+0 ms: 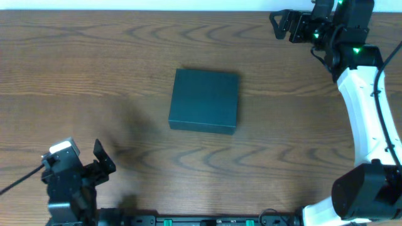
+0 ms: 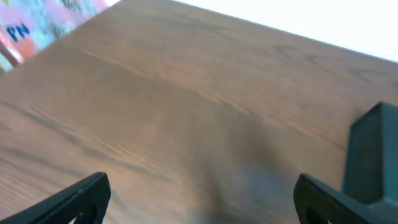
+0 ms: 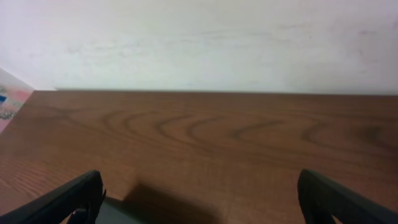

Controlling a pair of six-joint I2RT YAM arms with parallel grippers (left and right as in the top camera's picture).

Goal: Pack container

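The container [image 1: 205, 101] is a matte dark teal-black rectangular box that lies shut and flat in the middle of the wooden table. My left gripper [image 1: 103, 160] is open near the table's front left corner, well short of the box and holding nothing. In the left wrist view its gripper [image 2: 202, 193] spans bare wood, and a corner of the container [image 2: 373, 149] shows at the right edge. My right gripper [image 1: 279, 24] is open at the back right, apart from the box. In the right wrist view that gripper [image 3: 202, 196] has tabletop between its fingers, with a corner of the box showing beside the left one.
A colourful pink and blue packet [image 2: 37, 22] lies beyond the table's left end in the left wrist view. A pink patch [image 3: 7, 99] shows at the far left of the right wrist view. A pale wall [image 3: 199, 43] runs behind the table's back edge.
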